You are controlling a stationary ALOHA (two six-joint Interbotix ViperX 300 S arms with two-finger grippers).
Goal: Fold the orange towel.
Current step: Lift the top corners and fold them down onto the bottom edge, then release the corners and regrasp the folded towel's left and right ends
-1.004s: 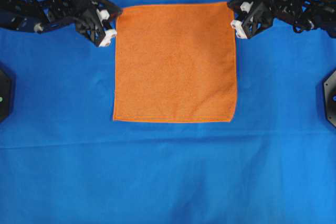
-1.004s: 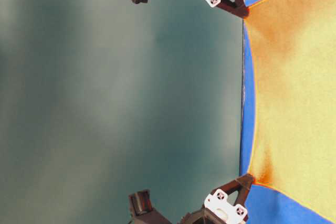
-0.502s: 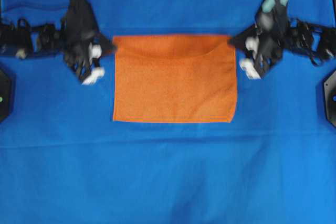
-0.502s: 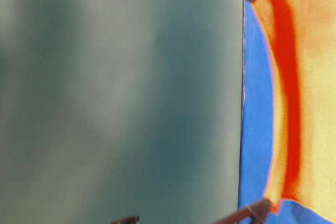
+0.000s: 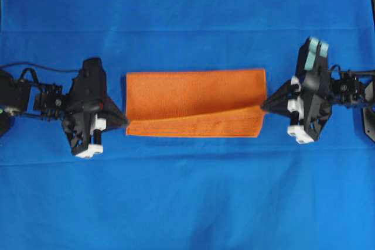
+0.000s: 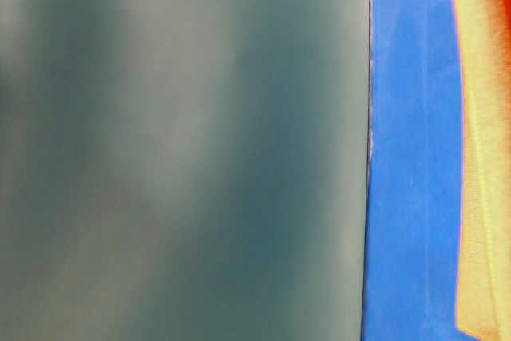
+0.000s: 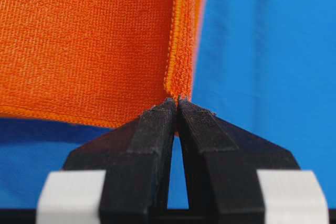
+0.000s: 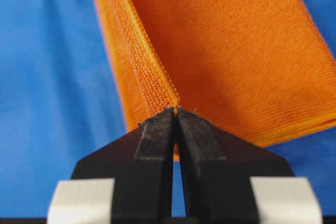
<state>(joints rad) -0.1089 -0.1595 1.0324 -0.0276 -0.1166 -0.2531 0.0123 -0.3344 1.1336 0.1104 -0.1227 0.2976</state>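
Note:
The orange towel lies doubled over on the blue cloth, its carried edge hanging just above the near edge. My left gripper is shut on the towel's left corner. At the other end, my right gripper is shut on the right corner. In both wrist views the black fingers pinch the stitched hem at their tips. The table-level view shows only a strip of the towel at its right edge; neither gripper appears there.
A blue cloth covers the whole table. Black fixtures sit at the far left edge and far right edge. A blurred grey wall fills most of the table-level view.
Both grippers have carried the towel's far edge toward the near edge, over the rest of the towel. The towel went from a flat square to a half-height strip.

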